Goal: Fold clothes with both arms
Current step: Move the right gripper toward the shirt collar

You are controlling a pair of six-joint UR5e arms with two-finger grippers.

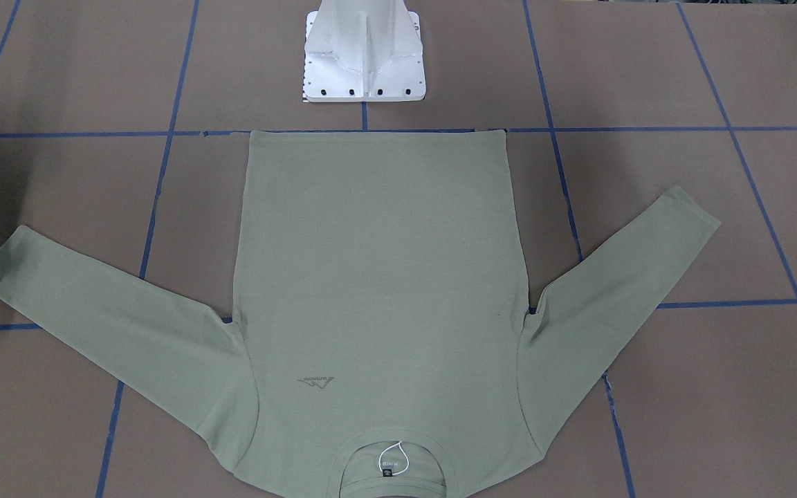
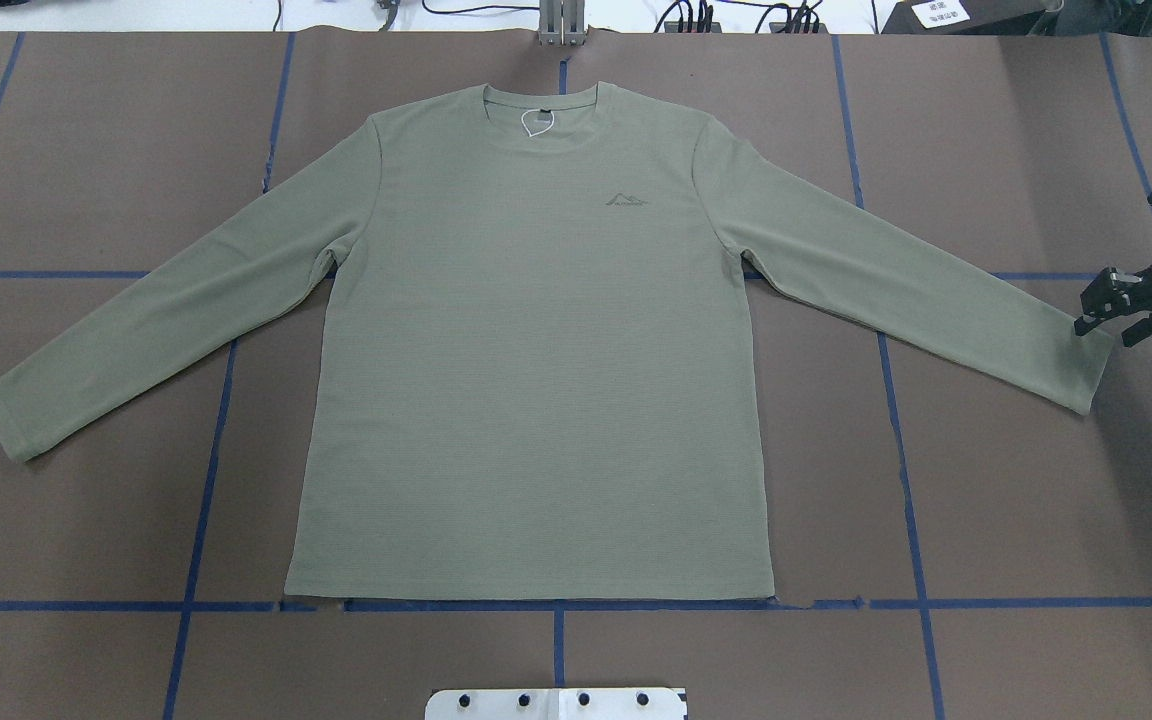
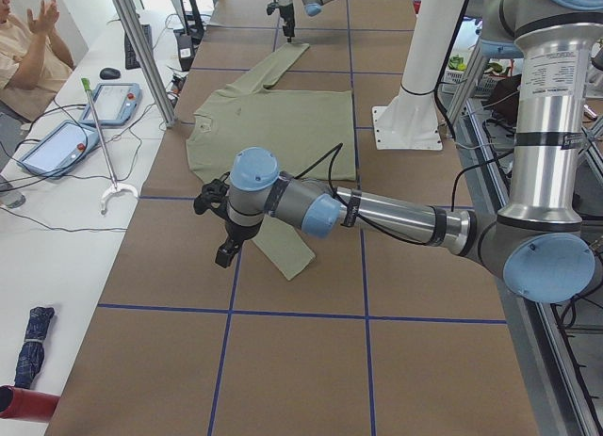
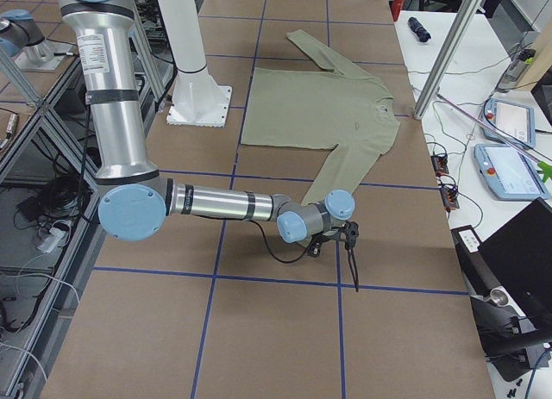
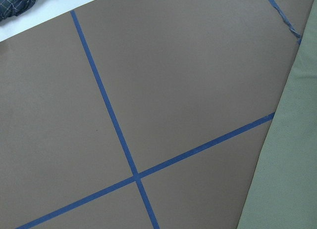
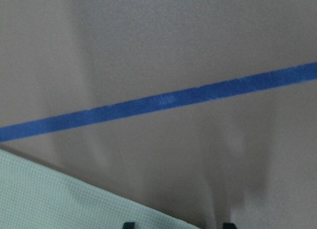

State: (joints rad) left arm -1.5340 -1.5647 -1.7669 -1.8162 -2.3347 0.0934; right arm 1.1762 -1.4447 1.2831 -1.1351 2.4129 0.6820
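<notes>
No fold is being shown yet: the shirt is being seen spread flat on the table, sleeves out. The left gripper is being held open and empty, high above the table. The right gripper is being closed at one cuff. No containers are being seen.

light: bright, even overhead | shadows: soft | right wrist view — blurred, dim
</notes>
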